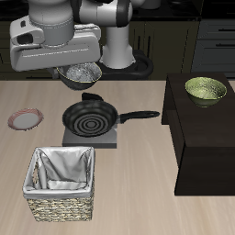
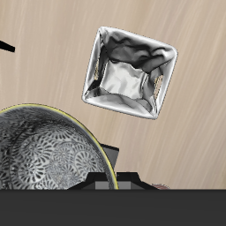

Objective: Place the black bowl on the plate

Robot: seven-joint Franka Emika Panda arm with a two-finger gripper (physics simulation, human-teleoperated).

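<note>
A: So, where does it stand? The black bowl [image 1: 80, 75] hangs in the air under the arm's head, well above the counter [image 1: 138, 174] and behind the frying pan [image 1: 90, 117]. The claw [image 2: 106, 183] seems clenched on the bowl's rim, judging by the wrist view, where the mottled inside fills the space right by the fingers.

B: And the plate [image 1: 25, 118] lies near the counter's side edge, well apart from the bowl. What worries you?

A: The grip is on one edge of the rim only, so a quick swing could tilt or shake the bowl loose. The path to the plate also passes near the pan and, if it drifts forward, over the woven basket [image 1: 61, 185]; a drop there would land in the wrong place.

B: The plate is no wider than the bowl, and it sits close to the edge. An off-centre release could leave the bowl half off it.

A: What can't we see?

B: The fingers themselves are hidden behind the arm's head in the exterior view, and the wrist view shows only their dark bases. The plate is only a sliver at the lower edge of the wrist view, and the bowl is cut off there.
</note>
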